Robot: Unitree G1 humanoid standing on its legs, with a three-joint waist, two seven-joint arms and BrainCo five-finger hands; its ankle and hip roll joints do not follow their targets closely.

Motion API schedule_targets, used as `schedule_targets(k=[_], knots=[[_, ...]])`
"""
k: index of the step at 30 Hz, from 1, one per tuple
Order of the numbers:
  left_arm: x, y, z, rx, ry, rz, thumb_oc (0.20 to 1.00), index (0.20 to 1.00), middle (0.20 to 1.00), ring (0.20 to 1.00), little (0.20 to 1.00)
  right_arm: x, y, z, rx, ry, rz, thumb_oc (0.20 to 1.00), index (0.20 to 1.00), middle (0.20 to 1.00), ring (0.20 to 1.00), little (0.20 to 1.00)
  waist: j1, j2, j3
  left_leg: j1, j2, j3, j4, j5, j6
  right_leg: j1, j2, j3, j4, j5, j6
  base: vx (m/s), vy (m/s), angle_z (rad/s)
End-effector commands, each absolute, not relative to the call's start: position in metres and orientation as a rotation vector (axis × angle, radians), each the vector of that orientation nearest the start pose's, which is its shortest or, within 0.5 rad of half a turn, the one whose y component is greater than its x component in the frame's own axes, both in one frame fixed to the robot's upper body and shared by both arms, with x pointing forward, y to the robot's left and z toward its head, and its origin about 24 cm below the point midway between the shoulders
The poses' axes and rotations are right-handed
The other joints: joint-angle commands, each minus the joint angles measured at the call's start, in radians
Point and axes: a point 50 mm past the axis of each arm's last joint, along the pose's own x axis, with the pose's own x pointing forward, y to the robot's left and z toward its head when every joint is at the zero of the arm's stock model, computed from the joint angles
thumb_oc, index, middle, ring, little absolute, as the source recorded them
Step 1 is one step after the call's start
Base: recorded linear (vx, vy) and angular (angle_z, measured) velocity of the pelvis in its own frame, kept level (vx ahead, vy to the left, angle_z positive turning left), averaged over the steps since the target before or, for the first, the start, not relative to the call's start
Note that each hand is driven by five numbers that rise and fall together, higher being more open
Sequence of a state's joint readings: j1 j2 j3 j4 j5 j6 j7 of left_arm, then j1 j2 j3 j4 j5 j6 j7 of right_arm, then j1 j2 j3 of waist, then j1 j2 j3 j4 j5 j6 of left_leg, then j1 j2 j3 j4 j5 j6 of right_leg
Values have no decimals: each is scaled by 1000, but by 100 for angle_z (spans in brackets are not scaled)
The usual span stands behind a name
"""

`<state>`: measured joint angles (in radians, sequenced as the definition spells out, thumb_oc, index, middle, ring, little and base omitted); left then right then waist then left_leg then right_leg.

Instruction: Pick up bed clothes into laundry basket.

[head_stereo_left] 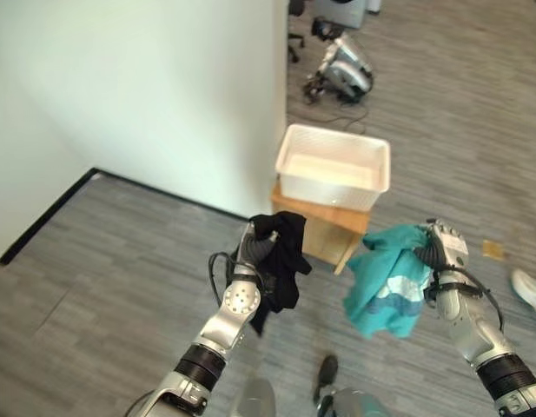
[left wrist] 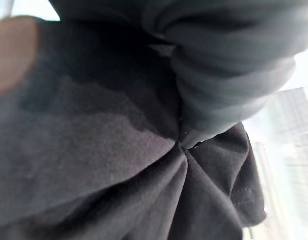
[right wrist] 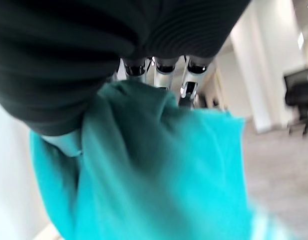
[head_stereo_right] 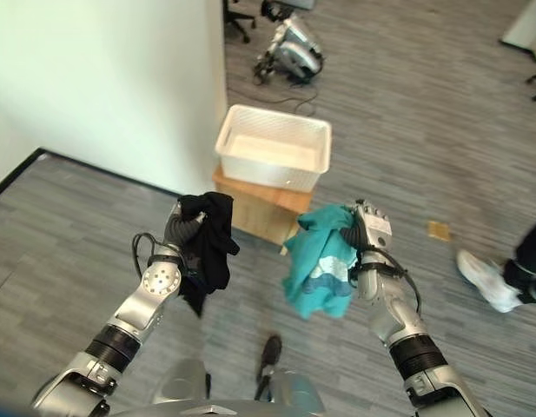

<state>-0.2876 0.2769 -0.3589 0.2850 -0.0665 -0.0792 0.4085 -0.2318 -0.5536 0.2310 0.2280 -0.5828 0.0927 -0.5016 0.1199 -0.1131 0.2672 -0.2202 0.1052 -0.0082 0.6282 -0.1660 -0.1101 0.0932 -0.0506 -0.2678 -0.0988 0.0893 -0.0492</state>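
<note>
A black garment [head_stereo_left: 283, 261] hangs from my left hand [head_stereo_left: 252, 249], whose fingers are curled round its top; up close the dark cloth [left wrist: 119, 165] bunches in that grip. A teal garment with white print [head_stereo_left: 387, 282] hangs from my right hand [head_stereo_left: 437, 246], fingers closed into the teal cloth [right wrist: 158, 170]. Both are held in the air above the grey floor. The white laundry basket [head_stereo_left: 334, 165] stands empty on a low wooden stand [head_stereo_left: 324, 228], just ahead, between and beyond the two hands.
A white wall's corner [head_stereo_left: 276, 130] stands left of the basket. Another robot [head_stereo_left: 346, 69] and office chairs lie on the floor further back. A person's white shoe [head_stereo_right: 485, 278] and dark leg are at the right. Open carpet spreads all around.
</note>
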Motion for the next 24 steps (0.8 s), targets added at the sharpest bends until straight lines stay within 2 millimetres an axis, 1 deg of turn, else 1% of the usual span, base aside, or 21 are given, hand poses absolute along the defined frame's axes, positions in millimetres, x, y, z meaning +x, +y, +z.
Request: schedule_targets(k=[1,2,3,4,5,6,7,9,10,11,12,13,14,15,17,18,19,20,21,22,24], knots=[[304,106,92,217,-294,-24,200,200,200,200,200,306,-250,148,-1243,-455,-485,200,200,200,200,200,72,30,6,26,25,61,-290,131,21,70,-11,-13,12,-122,162,412,159,-63],[303,106,90,220,-291,-27,200,200,200,200,200,309,-252,157,-1248,-474,-499,200,200,200,200,200,84,37,-3,38,17,90,-400,174,18,90,-2,-5,12,-136,165,437,115,-49],[301,106,89,226,-291,-32,200,200,200,200,200,312,-254,168,-1249,-502,-522,200,200,200,200,200,95,44,-7,38,16,142,-470,228,14,113,9,-10,12,-156,164,283,50,-25],[302,106,89,224,-292,-30,200,200,200,200,200,313,-253,168,-1250,-504,-521,200,200,200,200,200,98,42,-4,51,13,148,-492,240,13,114,6,-6,12,-156,164,378,41,-16],[300,107,89,229,-298,-33,200,200,200,200,200,318,-254,200,-1240,-598,-593,200,200,200,200,200,116,49,-17,15,23,265,-521,292,13,154,30,-31,12,-182,159,354,31,-20],[299,110,90,230,-305,-30,200,200,200,200,200,319,-255,214,-1258,-636,-624,200,200,200,200,200,122,44,-27,25,24,319,-538,285,28,160,34,-43,12,-183,161,466,70,-21],[298,112,90,226,-302,-24,200,200,200,200,200,319,-253,219,-1269,-658,-635,200,200,200,200,200,127,42,-38,43,24,354,-566,281,43,169,40,-51,12,-183,165,340,88,-18],[296,114,84,235,-281,-27,200,200,200,200,200,323,-251,226,-1299,-671,-660,200,200,200,200,200,154,28,-50,94,-15,342,-630,274,68,178,27,-49,117,-191,194,241,95,-9],[296,114,85,234,-281,-26,200,200,200,200,200,323,-251,226,-1299,-672,-660,200,200,200,200,200,157,29,-51,94,-12,347,-636,282,70,171,28,-44,121,-189,193,269,90,-20],[294,113,82,229,-269,-40,200,200,200,200,200,323,-251,252,-1342,-730,-722,200,200,200,200,200,142,24,-54,172,-23,355,-687,269,85,134,-21,-68,290,-142,269,278,94,-6],[295,114,82,238,-266,-38,200,200,200,200,200,322,-250,266,-1346,-768,-757,200,200,200,200,200,124,35,-51,204,-16,344,-697,258,88,74,-53,-67,409,-104,295,376,122,22],[297,115,83,255,-271,-34,200,200,200,200,200,320,-250,276,-1340,-800,-786,200,200,200,200,200,102,54,-50,233,5,331,-709,256,87,7,-61,-55,497,-60,306,233,70,52],[299,116,83,264,-274,-25,200,200,200,200,200,318,-253,286,-1346,-820,-822,200,200,200,200,200,84,66,-50,251,17,322,-713,246,83,-44,-87,-54,555,-54,309,209,7,66],[301,117,86,266,-283,-16,200,200,200,200,200,316,-256,298,-1347,-841,-861,200,200,200,200,200,65,70,-46,260,18,307,-713,236,79,-72,-128,-61,571,-63,303,186,-72,58],[303,118,91,263,-301,-10,200,200,200,200,200,310,-261,309,-1321,-862,-914,200,200,200,200,200,42,68,-46,275,12,276,-715,221,69,-97,-165,-52,490,-84,270,159,-126,51],[303,117,92,265,-304,-17,200,200,200,200,200,308,-263,311,-1315,-865,-920,200,200,200,200,200,32,61,-47,276,5,258,-714,212,66,-93,-157,-40,434,-105,257,95,-90,60],[304,117,92,266,-305,-18,200,200,200,200,200,308,-263,311,-1315,-864,-921,200,200,200,200,200,30,61,-48,275,6,254,-714,211,65,-86,-155,-45,426,-105,256,109,-86,63],[304,114,94,273,-319,-36,200,200,200,200,200,305,-268,310,-1308,-861,-927,200,200,200,200,200,20,47,-54,275,-6,238,-708,191,63,-61,-142,-19,363,-144,244,114,-101,82],[302,114,91,271,-307,-45,200,200,200,200,200,303,-271,310,-1317,-853,-942,200,200,200,200,200,18,41,-67,277,-3,231,-707,199,64,-46,-139,-22,338,-111,251,136,-123,81],[301,112,88,267,-293,-48,200,200,200,200,200,303,-274,308,-1330,-836,-938,200,200,200,200,200,19,33,-75,276,-8,231,-706,194,62,-25,-139,-23,295,-112,248,117,-101,88],[300,114,81,259,-259,-42,200,200,200,200,200,305,-273,296,-1281,-809,-902,200,200,200,200,200,29,23,-97,286,-14,239,-705,185,57,19,-130,-61,217,-110,245,126,-70,21]])
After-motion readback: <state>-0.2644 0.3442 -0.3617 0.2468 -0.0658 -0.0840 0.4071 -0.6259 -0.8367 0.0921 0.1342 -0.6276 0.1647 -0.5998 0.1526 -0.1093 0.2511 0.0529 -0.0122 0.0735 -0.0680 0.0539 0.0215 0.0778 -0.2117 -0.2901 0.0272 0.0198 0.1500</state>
